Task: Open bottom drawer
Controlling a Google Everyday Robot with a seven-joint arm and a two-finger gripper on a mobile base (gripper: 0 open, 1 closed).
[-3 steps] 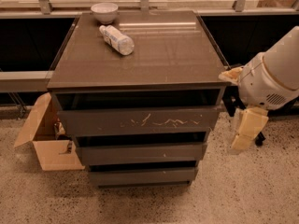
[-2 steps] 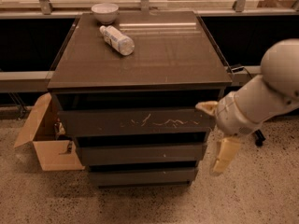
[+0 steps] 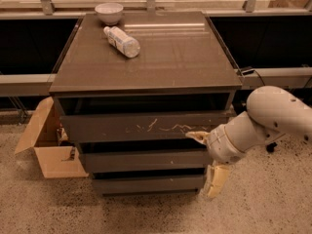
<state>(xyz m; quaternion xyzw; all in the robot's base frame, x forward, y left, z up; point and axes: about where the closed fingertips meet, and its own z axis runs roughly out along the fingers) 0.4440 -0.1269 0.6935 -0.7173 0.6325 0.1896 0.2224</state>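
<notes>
The bottom drawer (image 3: 148, 184) is the lowest, smallest plain dark front of the grey-brown cabinet, and it sits closed. Above it are the middle front (image 3: 144, 160) and the taller top front with pale scratches (image 3: 146, 126). My gripper (image 3: 205, 159) is at the cabinet's front right corner with its cream fingers spread wide and nothing between them. The upper finger (image 3: 197, 136) lies against the right end of the top front. The lower finger (image 3: 215, 180) hangs just beside the bottom drawer's right end. The white arm (image 3: 273, 116) reaches in from the right.
On the cabinet top (image 3: 165, 57) a white bowl (image 3: 108, 12) stands at the back left, and a plastic bottle (image 3: 122, 41) lies beside it. An open cardboard box (image 3: 48, 147) sits on the floor left of the cabinet. A ledge and dark panels run behind.
The arm has swung left and down from beside the cabinet's right side. The gripper now sits in front of the drawers' right ends. The drawers have not moved.
</notes>
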